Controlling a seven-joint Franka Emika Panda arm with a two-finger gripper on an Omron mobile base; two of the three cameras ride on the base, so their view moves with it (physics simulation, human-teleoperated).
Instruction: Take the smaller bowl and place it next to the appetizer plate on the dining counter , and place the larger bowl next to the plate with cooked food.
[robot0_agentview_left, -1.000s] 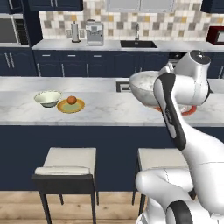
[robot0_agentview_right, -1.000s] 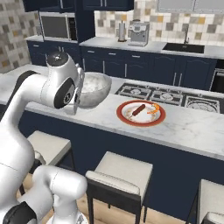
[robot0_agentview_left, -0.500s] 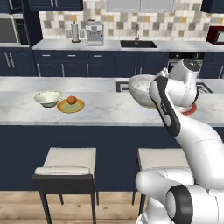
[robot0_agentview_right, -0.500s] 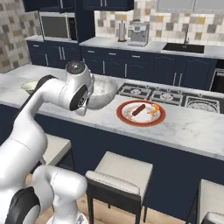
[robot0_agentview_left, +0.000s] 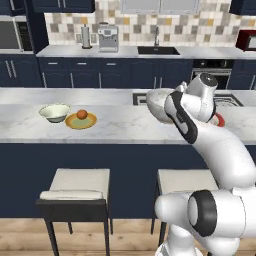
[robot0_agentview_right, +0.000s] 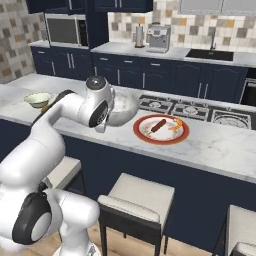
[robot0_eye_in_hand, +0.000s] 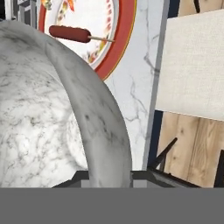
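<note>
Simulated kitchen, with stools (robot0_agentview_right: 137, 197) nearest and the dining counter (robot0_agentview_right: 210, 145) beyond them. At the counter's near edge the gripper (robot0_eye_in_hand: 111, 177) is closed on the rim of the larger bowl (robot0_eye_in_hand: 52, 118), one finger either side of the wall, and the bowl is held just beside the plate with cooked food (robot0_agentview_right: 161, 129); whether it is touching the marble cannot be told. Farther along, the smaller bowl (robot0_agentview_left: 54, 112) is already set beside the appetizer plate (robot0_agentview_left: 81, 120), so the final placement is judged in hand: lowering, then release.
</note>
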